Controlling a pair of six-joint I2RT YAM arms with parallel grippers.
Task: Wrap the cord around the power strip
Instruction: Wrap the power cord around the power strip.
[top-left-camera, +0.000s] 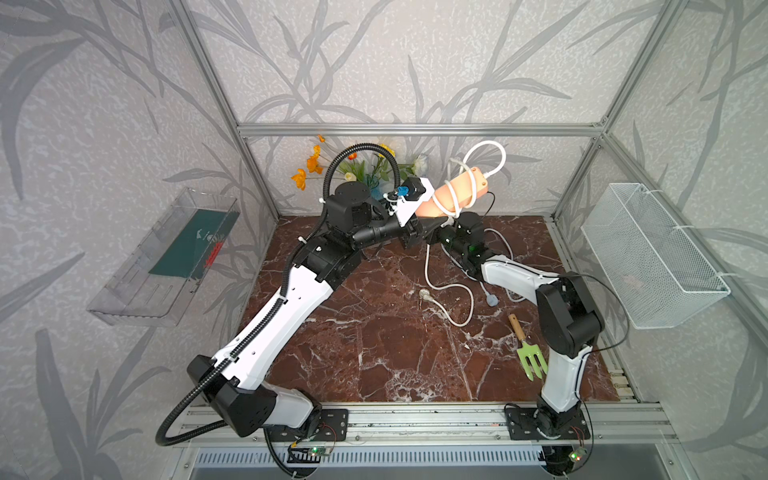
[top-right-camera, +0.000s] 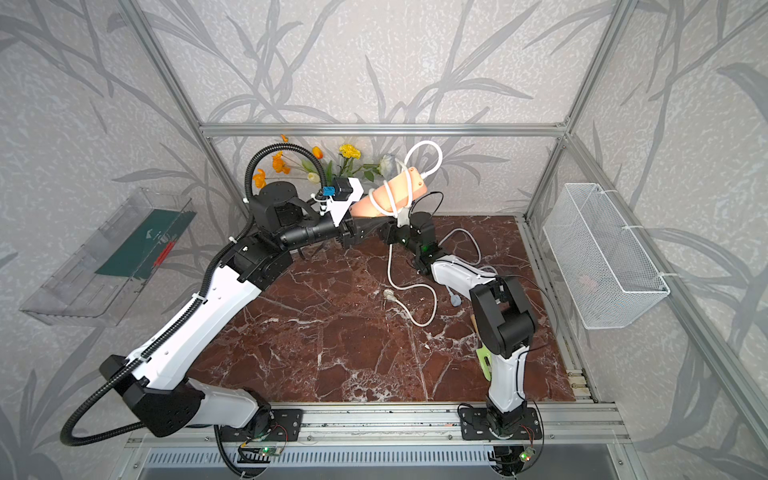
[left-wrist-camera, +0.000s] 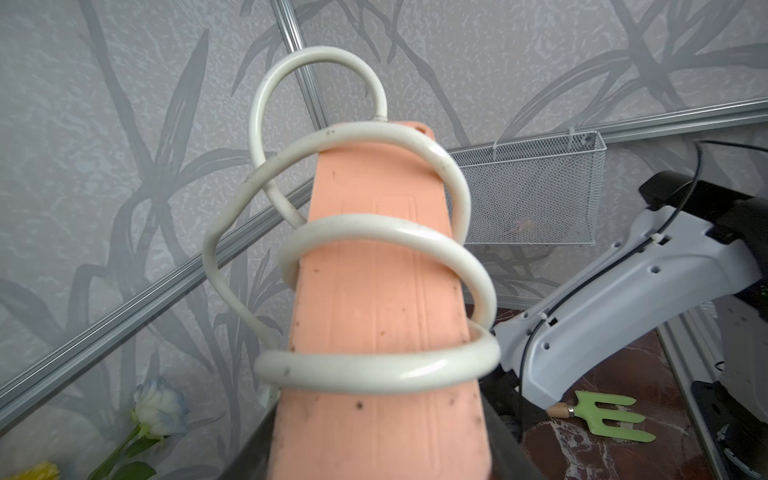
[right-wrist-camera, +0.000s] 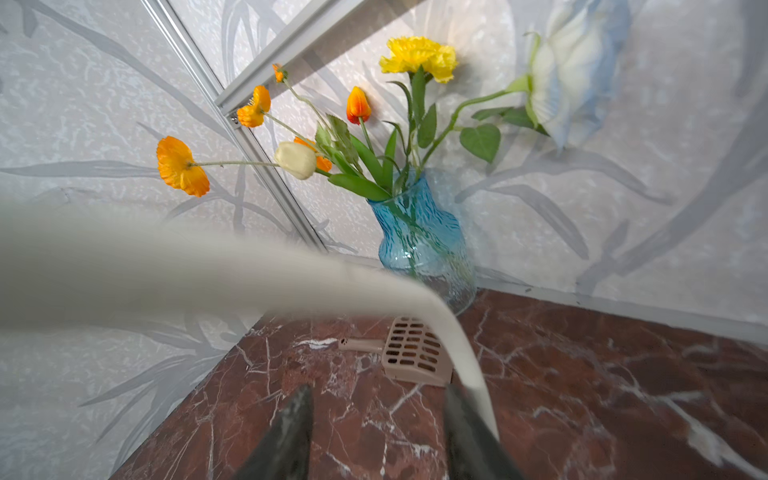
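Front tabletop (top-left-camera: 374, 353) open, cord (top-left-camera: 426, 266) mid-table, vase (right-wrist-camera: 419, 237) behind

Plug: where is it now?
In a top view the plug lies on the table near its middle, between the two arms, at the end of the cord's slack loop.

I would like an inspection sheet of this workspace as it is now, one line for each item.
Surface: brown marble tabletop with white veins.
Job's things: peach power strip held above the table; white cord makes about three loose turns around it; the rest hangs to the table, where its plug lies.
Clutter: green garden fork, beige slotted scoop, blue glass vase of flowers.
Claws: left claw shut on the power strip; right claw open, cord running past one finger.
Cables: black corrugated hose on the left arm.
Surroundings: white mesh basket and clear plastic tray on the walls.
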